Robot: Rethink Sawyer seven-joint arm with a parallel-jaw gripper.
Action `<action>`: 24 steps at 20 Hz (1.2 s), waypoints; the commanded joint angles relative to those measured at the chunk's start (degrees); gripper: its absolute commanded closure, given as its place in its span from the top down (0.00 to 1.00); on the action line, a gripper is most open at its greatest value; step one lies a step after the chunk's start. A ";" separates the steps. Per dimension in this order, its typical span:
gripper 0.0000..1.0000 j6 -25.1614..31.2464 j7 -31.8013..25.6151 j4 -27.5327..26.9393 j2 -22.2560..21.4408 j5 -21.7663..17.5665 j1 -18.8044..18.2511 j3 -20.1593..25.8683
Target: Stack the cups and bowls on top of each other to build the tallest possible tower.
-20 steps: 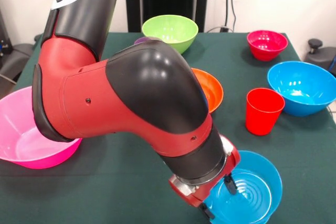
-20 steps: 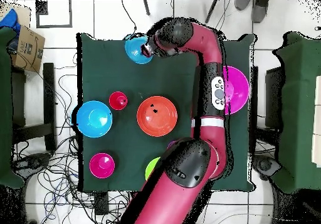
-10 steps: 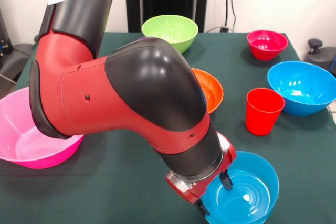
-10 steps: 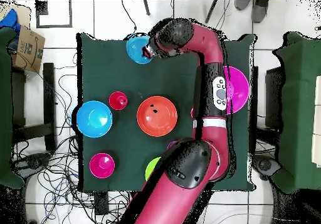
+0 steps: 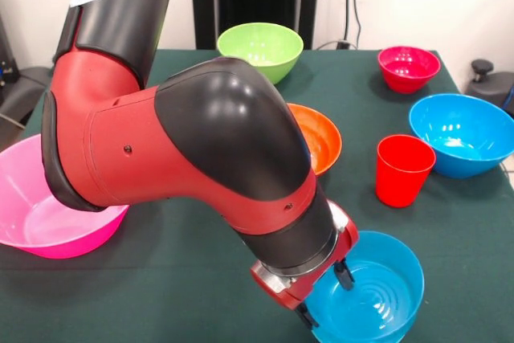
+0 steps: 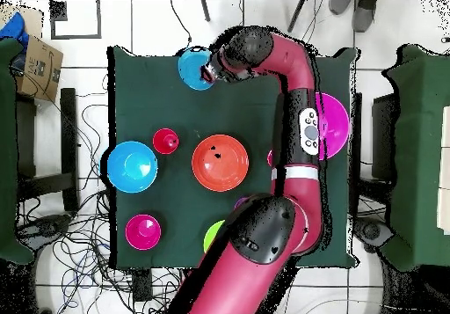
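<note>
My gripper (image 5: 325, 296) is low at the table's near edge, at the left rim of a small blue bowl (image 5: 369, 295). One finger is inside the bowl and the other outside, open around the rim. In the overhead view the gripper (image 6: 209, 67) meets the same bowl (image 6: 193, 69) at the top of the mat. An orange bowl (image 5: 321, 138) sits mid-table with a red cup (image 5: 404, 169) to its right. No tower shows, and the arm hides the purple cup.
A large blue bowl (image 5: 463, 134) and a small magenta bowl (image 5: 409, 67) stand at the right. The lime green bowl (image 5: 260, 47) is at the back. A large pink bowl (image 5: 40, 214) sits at the left, partly behind the bulky arm.
The gripper and the small blue bowl have shifted together a little to the left along the near edge. Nothing else has moved.
</note>
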 commanded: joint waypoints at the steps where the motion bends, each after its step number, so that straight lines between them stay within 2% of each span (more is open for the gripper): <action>1: 1.00 6.43 4.02 -4.46 -0.07 -1.99 2.72 -2.26; 10: 1.00 0.87 0.74 -4.71 3.46 -2.31 1.78 -2.22; 24: 1.00 -2.55 -3.91 -8.40 8.84 -3.56 0.91 0.16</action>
